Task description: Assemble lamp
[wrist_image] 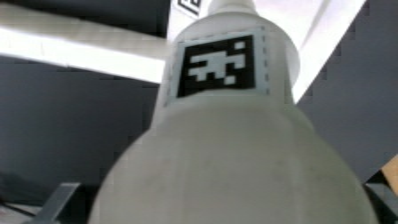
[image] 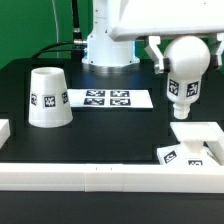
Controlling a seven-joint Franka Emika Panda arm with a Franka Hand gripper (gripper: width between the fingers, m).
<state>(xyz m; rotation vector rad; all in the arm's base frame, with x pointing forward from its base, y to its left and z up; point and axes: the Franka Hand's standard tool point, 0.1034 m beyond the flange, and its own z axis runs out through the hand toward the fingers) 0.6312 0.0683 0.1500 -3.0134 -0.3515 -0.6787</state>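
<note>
Closest to the lens, filling the wrist view, is the lamp's bulb, its white body swelling toward the camera and its tagged neck pointing away. From where I stand the tool is clamped on the round end of it, with one dark finger showing on the exterior view's left of the ball. The bulb hangs clear of the counter, neck downward. Just under it, not touching, sits the base block, low at the exterior view's right and close against the white front rail. Further out the marker board lies flat mid-counter, and the shade stands wide end down, well apart at the exterior view's left. I'd judge the bulb is about to be lowered into the base, with the shade to come afterwards. What worries me is the line-up. The neck looks to sit a little toward the exterior view's left of the block's middle, though I can't make out the socket itself. If it comes down off-centre, it could land on the flat top, shove the loose block along the rail, or jam crooked. A smooth ball is also a poor thing to pinch, and any sideways push at the neck could turn it in the grip.
</note>
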